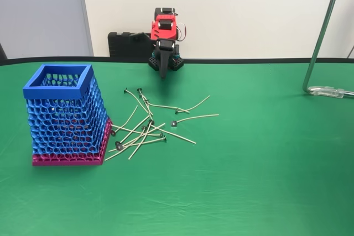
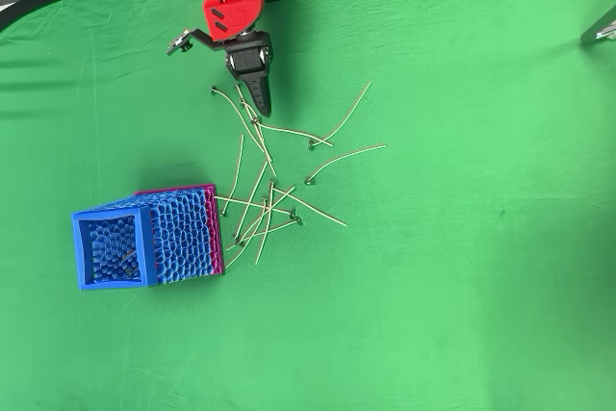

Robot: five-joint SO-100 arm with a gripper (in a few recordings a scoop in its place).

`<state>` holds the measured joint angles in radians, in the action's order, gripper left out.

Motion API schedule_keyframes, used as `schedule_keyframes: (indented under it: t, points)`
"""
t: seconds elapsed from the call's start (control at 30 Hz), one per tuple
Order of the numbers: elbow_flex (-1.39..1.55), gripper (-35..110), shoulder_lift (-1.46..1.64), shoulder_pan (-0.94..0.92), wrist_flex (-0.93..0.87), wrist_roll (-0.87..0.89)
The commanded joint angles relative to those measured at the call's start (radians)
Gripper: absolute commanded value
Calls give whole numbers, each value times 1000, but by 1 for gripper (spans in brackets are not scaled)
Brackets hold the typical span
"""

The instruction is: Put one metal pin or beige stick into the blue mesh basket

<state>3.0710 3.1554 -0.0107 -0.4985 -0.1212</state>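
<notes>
On the green table (image 1: 265, 181), the blue mesh basket (image 1: 65, 115) stands upright at about nine o'clock in the fixed view, its long axis vertical, its open square rim facing up and its magenta base flat on the cloth, wider than the rim. From overhead the basket (image 2: 144, 238) sits near eight o'clock, and at least one stick seems to lie inside it. Just beside its base, toward three o'clock, lies a loose pile of thin beige sticks (image 1: 146, 125) with small dark metal ends, crossing one another at many angles; most run roughly from seven toward one o'clock in the overhead view (image 2: 260, 190). At twelve o'clock the red arm's black gripper (image 2: 262, 103) points down toward the top of the pile, its fingers pressed together, nothing between them. In the fixed view the gripper (image 1: 164, 73) hangs behind the sticks.
</notes>
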Motion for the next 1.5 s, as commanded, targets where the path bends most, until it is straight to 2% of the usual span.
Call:
schedule_keyframes:
  t: [0.0, 0.3, 0.77, 1.47]
  points:
    - [12, 1, 49, -5, -15, 11]
    - [12, 1, 167, -3, -173, 12]
    - [12, 1, 167, 23, -344, 38]
    - [12, 1, 169, 26, -365, 26]
